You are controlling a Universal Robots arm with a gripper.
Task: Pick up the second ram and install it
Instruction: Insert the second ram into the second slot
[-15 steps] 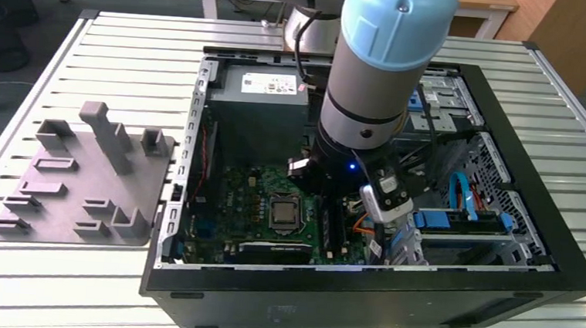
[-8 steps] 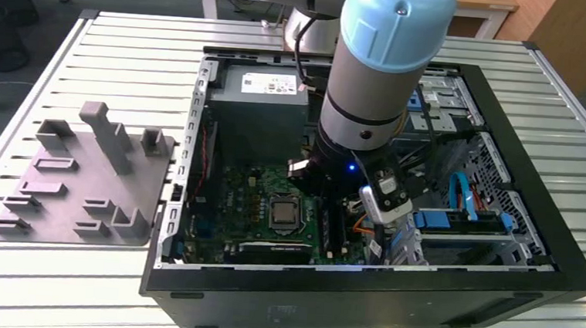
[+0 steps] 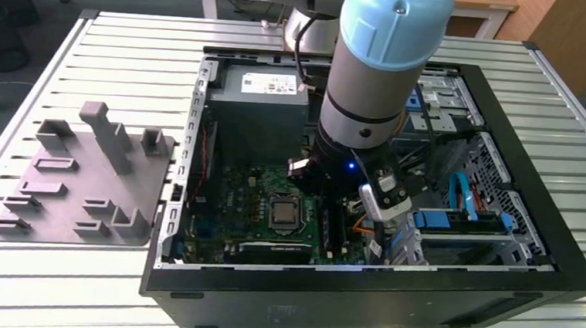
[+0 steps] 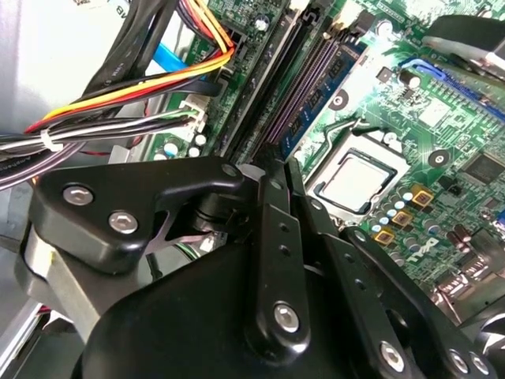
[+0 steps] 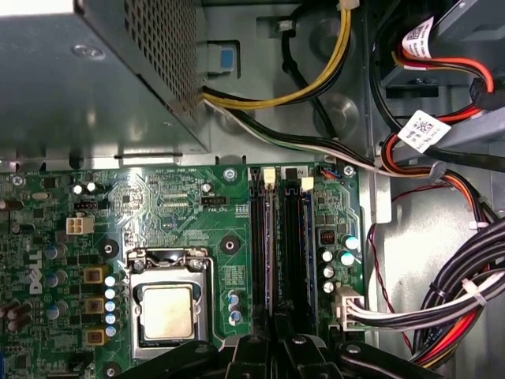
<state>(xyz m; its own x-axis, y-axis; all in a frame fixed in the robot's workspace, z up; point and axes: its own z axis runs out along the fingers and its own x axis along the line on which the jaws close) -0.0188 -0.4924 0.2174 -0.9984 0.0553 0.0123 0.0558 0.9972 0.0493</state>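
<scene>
Jaws look closed over the memory slots [image 5: 284, 245], but I cannot tell whether they hold the second ram; I judge seating underway, needing square downward pressure.

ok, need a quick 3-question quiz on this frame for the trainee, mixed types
1. True or false: the gripper hangs above the grey holder tray.
2. In the first wrist view, what is the gripper lined up with? A power supply, B memory slots, C processor socket.
3. Fill in: the grey holder tray sits outside the computer case, on the exterior view's ____.

Key: 1 false, it is inside the case; 2 B; 3 left.
</scene>
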